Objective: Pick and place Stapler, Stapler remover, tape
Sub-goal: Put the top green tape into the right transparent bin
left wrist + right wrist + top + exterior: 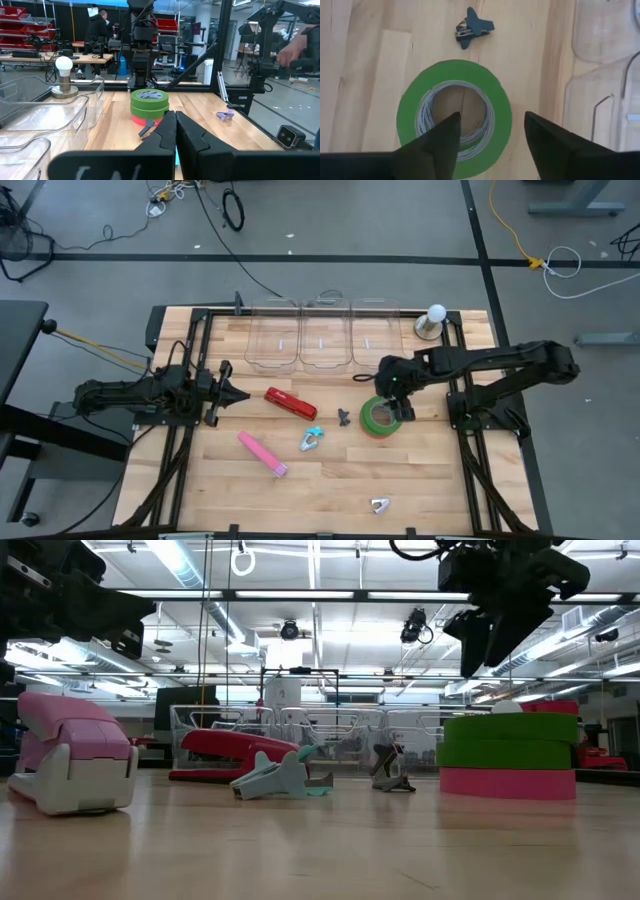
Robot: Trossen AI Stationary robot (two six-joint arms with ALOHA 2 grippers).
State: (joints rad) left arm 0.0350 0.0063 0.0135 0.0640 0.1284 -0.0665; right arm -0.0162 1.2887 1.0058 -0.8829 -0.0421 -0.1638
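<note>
While right gripper (490, 132) hangs spread over green tape (454, 116), red roll (507, 783) sits mostly hidden; left pressed together.

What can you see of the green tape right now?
The green tape is a wide flat roll with an open centre, its core looking white-grey inside. It lies flat, stacked on a red roll of similar size, which rests on the wooden table right of centre. A small dark staple remover lies beside it, apart. The right gripper hovers directly above, open, one finger over the hole, not touching.
</note>
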